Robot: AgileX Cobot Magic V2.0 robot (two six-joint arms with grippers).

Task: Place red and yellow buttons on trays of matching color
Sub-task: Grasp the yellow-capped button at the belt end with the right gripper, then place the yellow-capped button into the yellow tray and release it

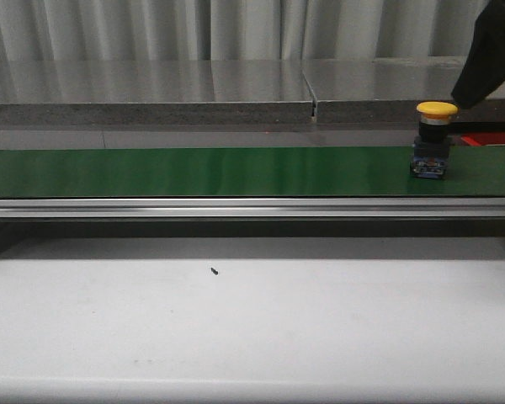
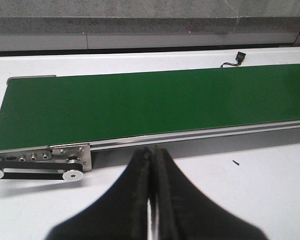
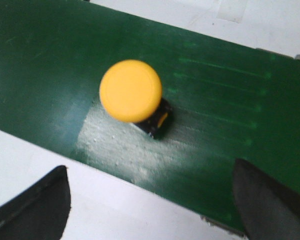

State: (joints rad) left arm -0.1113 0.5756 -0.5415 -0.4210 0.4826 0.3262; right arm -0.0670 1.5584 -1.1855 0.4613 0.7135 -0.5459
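Note:
A yellow button (image 1: 430, 139) with a dark blue base stands upright on the green conveyor belt (image 1: 194, 172), near its right end. In the right wrist view the yellow button (image 3: 131, 91) lies ahead of my right gripper (image 3: 150, 171). That gripper is open, its fingers wide apart and empty, hovering over the belt's edge. My left gripper (image 2: 151, 151) is shut with nothing in it, above the white table next to the belt's left end. A red strip (image 1: 491, 138) behind the button may be the red tray. The red button and the yellow tray are out of view.
The right arm (image 1: 492, 50) reaches in from the top right, above the button. A grey raised ledge (image 1: 151, 101) runs behind the belt. A metal rail (image 1: 236, 208) fronts the belt. A small black speck (image 1: 213, 271) lies on the white table. A cable connector (image 2: 238, 57) sits behind the belt.

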